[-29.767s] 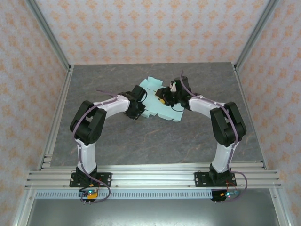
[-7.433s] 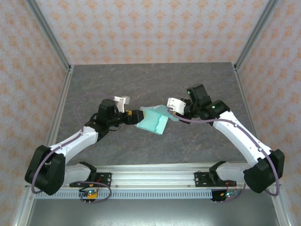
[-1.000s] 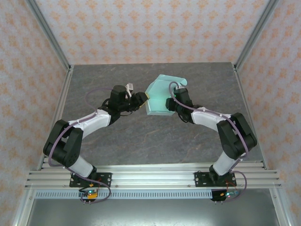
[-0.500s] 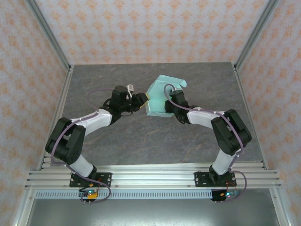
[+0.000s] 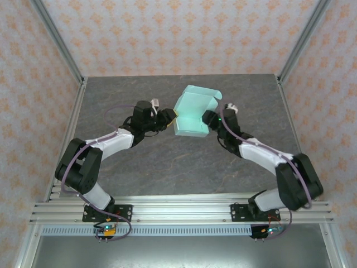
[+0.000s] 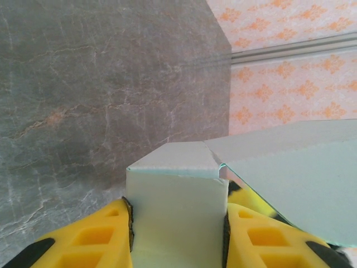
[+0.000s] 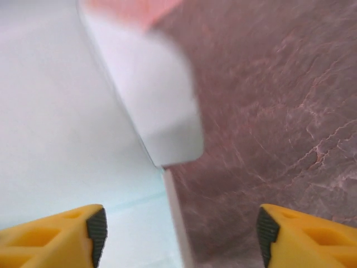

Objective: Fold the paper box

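Note:
The paper box (image 5: 191,111) is pale mint-green card, partly folded, held tilted above the middle of the far half of the table, with a curled flap (image 5: 211,94) at its far right corner. My left gripper (image 5: 171,116) is shut on the box's left end. In the left wrist view that narrow end (image 6: 175,215) fills the gap between the yellow fingers (image 6: 100,237). My right gripper (image 5: 207,118) is open just off the box's right edge. In the right wrist view the box's face (image 7: 67,139) and a rounded flap (image 7: 162,111) lie ahead of the wide-apart fingertips (image 7: 312,237), touching neither.
The grey marble-patterned table (image 5: 167,162) is bare around the arms. Patterned walls with metal corner posts (image 5: 56,39) close in the back and sides. An aluminium rail (image 5: 178,209) runs along the near edge by the arm bases.
My right gripper has opened, let go of the box and drawn back to the right. The left gripper keeps its hold and has risen and turned.

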Controlling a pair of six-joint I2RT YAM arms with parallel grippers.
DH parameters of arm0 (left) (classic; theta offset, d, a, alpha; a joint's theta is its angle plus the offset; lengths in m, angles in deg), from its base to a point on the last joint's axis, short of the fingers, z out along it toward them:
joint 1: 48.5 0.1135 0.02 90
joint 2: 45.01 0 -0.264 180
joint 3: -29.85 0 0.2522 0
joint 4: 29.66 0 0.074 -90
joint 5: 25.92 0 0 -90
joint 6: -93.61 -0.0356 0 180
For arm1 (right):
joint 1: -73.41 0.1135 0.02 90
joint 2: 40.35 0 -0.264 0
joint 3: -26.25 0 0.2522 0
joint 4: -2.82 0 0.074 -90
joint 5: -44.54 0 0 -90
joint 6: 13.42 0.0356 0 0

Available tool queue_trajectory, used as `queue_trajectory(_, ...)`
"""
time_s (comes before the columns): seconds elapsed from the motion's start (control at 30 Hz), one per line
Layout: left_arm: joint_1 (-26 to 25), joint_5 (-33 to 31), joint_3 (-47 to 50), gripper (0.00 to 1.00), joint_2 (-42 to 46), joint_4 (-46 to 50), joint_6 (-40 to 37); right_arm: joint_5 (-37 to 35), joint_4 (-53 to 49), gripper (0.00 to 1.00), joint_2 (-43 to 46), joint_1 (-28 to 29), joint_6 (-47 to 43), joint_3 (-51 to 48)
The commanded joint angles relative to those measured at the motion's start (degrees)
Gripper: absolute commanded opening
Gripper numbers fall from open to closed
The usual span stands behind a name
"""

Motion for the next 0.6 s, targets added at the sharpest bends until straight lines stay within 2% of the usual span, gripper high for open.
queue_trajectory(0.0, 0.6, -1.0, -1.0, 0.35, -1.2, -6.7, 5.8, -0.3, 6.0, 0.80, 5.2, -0.7, 18.7, -3.7)
queue_trajectory(0.07, 0.7, -0.8, -0.4, 0.35, -1.8, -10.1, 10.0, -0.4, 4.9, 0.87, 6.3, -1.1, 27.6, -5.1)
queue_trajectory(0.1, 0.7, -0.6, -0.2, 0.35, -2.0, -11.4, 11.9, 0.7, 5.2, 0.88, 6.0, -1.6, 32.0, -5.9)
queue_trajectory(0.2, 0.9, 0.1, -0.1, 0.35, -2.6, -14.2, 16.9, 7.6, 18.3, 0.91, 2.5, -3.2, 40.2, -10.4)
queue_trajectory(0.27, 1.1, 0.4, 0.5, 0.35, -2.5, -16.4, 19.7, 12.8, 26.8, 0.91, -0.9, -4.5, 43.1, -11.1)
queue_trajectory(0.33, 1.1, 0.3, 0.7, 0.35, -2.0, -16.5, 20.4, 16.1, 29.9, 0.92, -2.9, -5.3, 45.8, -10.8)
queue_trajectory(0.57, 1.0, 0.2, 0.7, 0.35, -2.0, -16.2, 21.8, 19.8, 41.5, 0.94, -10.5, -6.0, 51.3, -8.1)
